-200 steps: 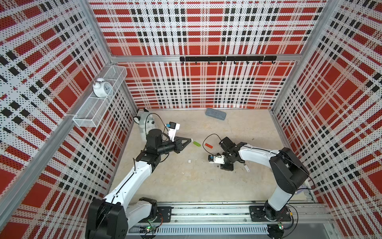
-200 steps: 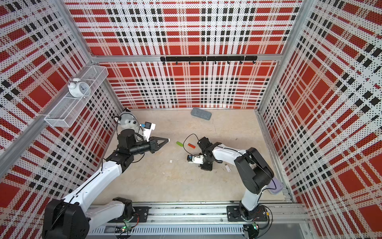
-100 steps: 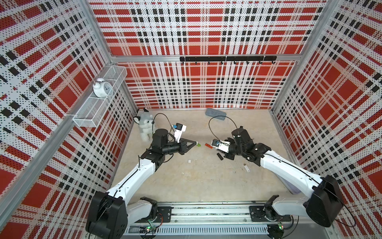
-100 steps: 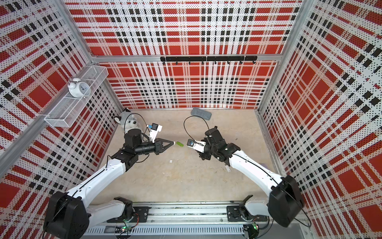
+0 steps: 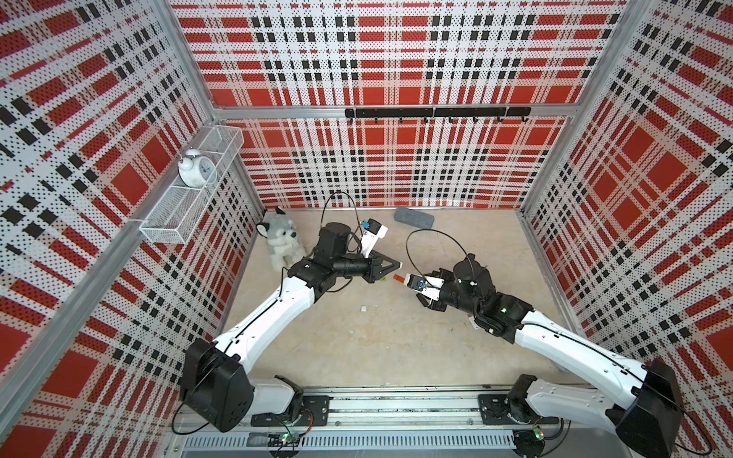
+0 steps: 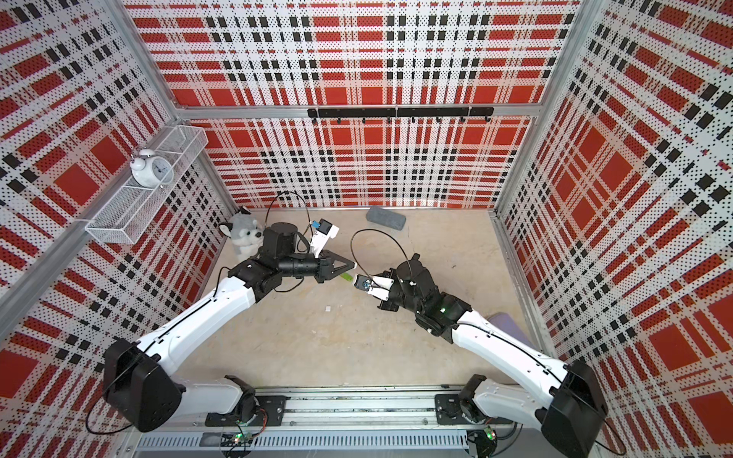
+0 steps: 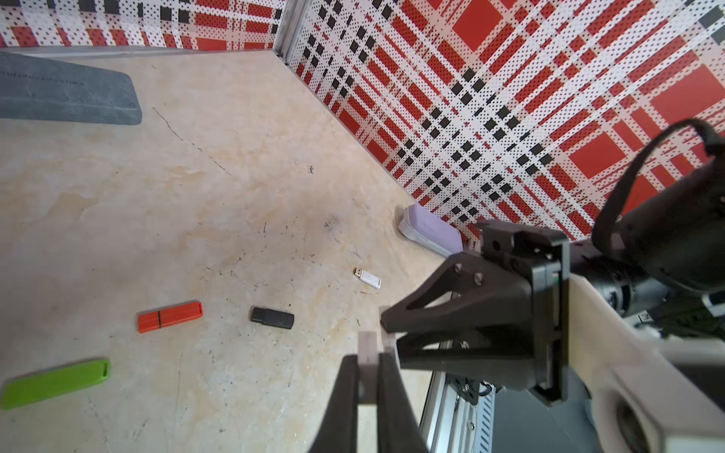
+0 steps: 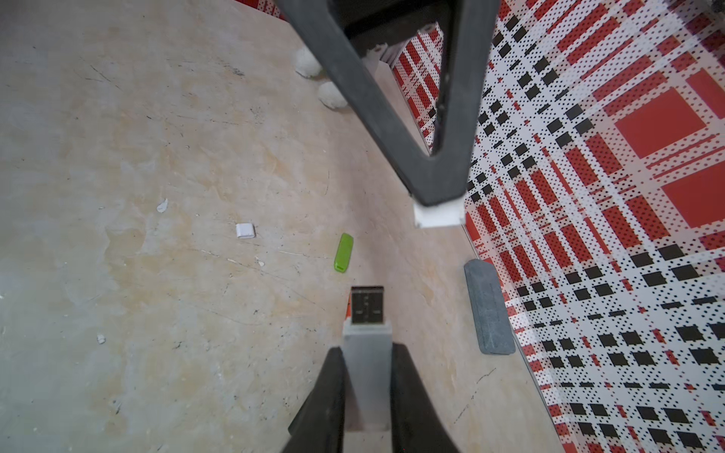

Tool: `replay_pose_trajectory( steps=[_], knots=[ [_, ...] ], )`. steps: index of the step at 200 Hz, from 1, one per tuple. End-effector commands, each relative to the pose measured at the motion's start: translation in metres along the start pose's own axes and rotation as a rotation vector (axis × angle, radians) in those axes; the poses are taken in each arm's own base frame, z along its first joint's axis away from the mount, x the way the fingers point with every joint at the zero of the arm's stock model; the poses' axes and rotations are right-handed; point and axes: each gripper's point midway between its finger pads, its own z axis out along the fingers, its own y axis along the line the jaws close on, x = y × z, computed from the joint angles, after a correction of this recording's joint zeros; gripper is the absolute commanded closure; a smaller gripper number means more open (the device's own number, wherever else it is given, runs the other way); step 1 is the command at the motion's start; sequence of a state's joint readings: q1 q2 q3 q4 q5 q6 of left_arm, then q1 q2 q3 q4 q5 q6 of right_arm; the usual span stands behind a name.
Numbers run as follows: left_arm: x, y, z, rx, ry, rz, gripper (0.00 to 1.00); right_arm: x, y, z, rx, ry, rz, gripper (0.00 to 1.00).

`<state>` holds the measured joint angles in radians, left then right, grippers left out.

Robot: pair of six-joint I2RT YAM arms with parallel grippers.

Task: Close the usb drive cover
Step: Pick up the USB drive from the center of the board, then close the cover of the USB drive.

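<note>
Two robot arms meet in mid-air above a beige worktop (image 5: 377,349) walled in plaid on three sides. The left gripper (image 7: 368,359) has its jaws pressed together on a white cap (image 8: 437,215). The right gripper (image 8: 367,351) has its jaws pinching the pale body of a USB drive (image 8: 367,376), its metal plug bare and pointing toward the cap. A gap separates the two, well above the worktop.

The broad middle of the worktop, out to the front rail, lies open. Clutter keeps to the edges: one grey block (image 5: 413,217) by the back wall, one plush dog (image 5: 279,242) against the left wall and one lilac object (image 7: 431,231) against the right wall.

One wire basket (image 5: 174,210) hangs on the left wall with one white alarm clock (image 5: 196,170) inside.

Four more drives lie on the worktop below the grippers: a green drive (image 7: 55,382), an orange drive (image 7: 169,316), a black drive (image 7: 272,317) and a small white drive (image 7: 367,277) with its plug showing. One loose cap (image 8: 245,230) lies apart from them.
</note>
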<state>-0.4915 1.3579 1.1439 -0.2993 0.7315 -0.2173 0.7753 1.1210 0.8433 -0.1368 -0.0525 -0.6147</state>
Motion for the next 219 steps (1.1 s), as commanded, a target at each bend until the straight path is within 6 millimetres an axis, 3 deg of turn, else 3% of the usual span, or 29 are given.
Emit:
replay_pose_trajectory(
  steps=[1,72,187,219],
  knots=[
    [0.005,0.004,0.001,-0.065,0.066,0.018,1.00,-0.008,-0.016,0.000,0.099,-0.020,0.034,0.88],
    [0.005,-0.009,0.011,-0.049,0.121,0.039,1.00,-0.006,-0.025,0.004,0.176,-0.028,0.085,0.89],
    [-0.001,-0.011,0.012,-0.060,0.092,0.051,1.00,0.006,-0.012,0.016,0.134,0.007,0.099,0.89],
    [-0.001,-0.012,0.013,-0.052,0.091,0.047,1.00,0.001,-0.010,0.017,0.116,-0.010,0.100,0.90]
  ],
)
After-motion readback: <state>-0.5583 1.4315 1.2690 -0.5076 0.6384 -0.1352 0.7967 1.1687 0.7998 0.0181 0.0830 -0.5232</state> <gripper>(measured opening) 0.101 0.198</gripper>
